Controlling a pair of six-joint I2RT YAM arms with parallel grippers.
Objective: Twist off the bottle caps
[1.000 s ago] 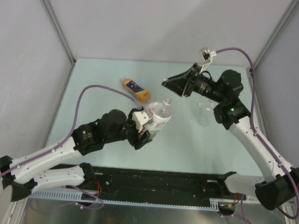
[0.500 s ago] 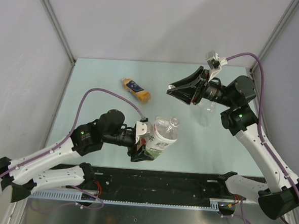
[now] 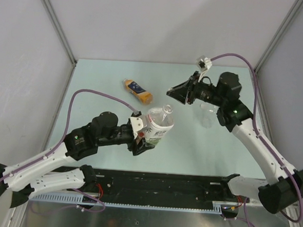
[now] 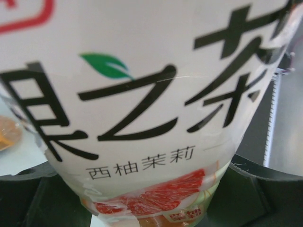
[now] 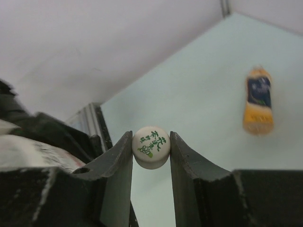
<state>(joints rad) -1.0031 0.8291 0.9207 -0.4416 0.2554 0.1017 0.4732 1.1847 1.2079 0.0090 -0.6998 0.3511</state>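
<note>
Just beyond the clear bottle's open neck, apart from it, the right gripper pinched a whitish bottle cap. The left gripper clasped that bottle's labelled body. Farther beyond lay an orange bottle.

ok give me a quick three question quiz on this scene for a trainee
1. Is the orange bottle standing or lying on the table?
2. True or false: the right gripper is empty.
3. The left gripper grips: A nothing, B the white-labelled bottle, C the orange bottle.

Key: 1 lying; 2 false, it pinches a whitish cap; 3 B.
</note>
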